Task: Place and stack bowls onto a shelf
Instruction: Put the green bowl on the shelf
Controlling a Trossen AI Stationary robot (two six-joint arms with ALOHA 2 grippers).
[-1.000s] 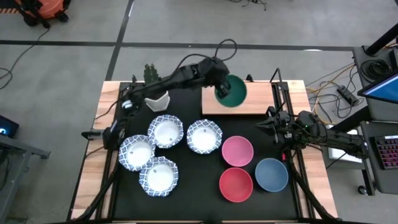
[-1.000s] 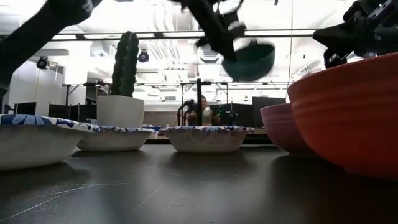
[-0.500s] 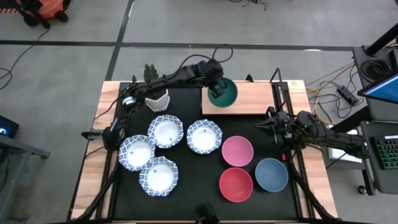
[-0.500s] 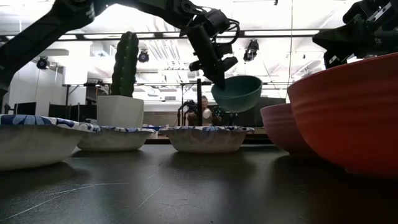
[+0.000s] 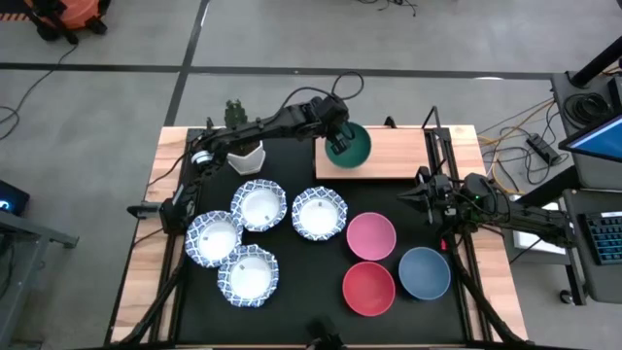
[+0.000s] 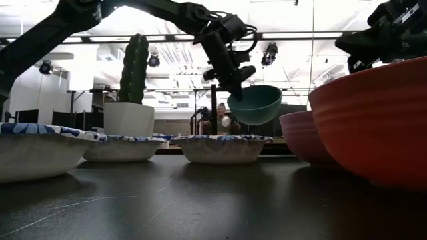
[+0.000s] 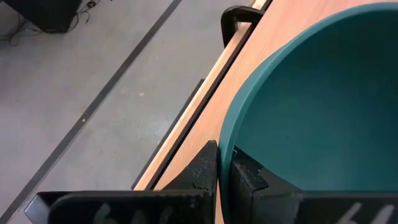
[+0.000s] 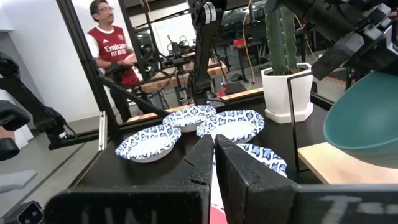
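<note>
Hovering just above the shelf (image 5: pixel 389 156), the green bowl (image 5: pixel 350 145) is being held by its rim in the clamped left gripper (image 5: pixel 333 144); seven bowls are waiting below; right gripper (image 5: pixel 420 192) is idling closed.

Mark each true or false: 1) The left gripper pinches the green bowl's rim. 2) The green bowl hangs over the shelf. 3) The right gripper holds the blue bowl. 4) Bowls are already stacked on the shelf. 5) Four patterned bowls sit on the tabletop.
1) True: the left gripper is shut on the green bowl by its rim.
2) True: it is over the shelf.
3) False: the right gripper is shut and empty; the blue bowl sits on the table.
4) False: the shelf bears none.
5) True: the patterned bowls.
</note>
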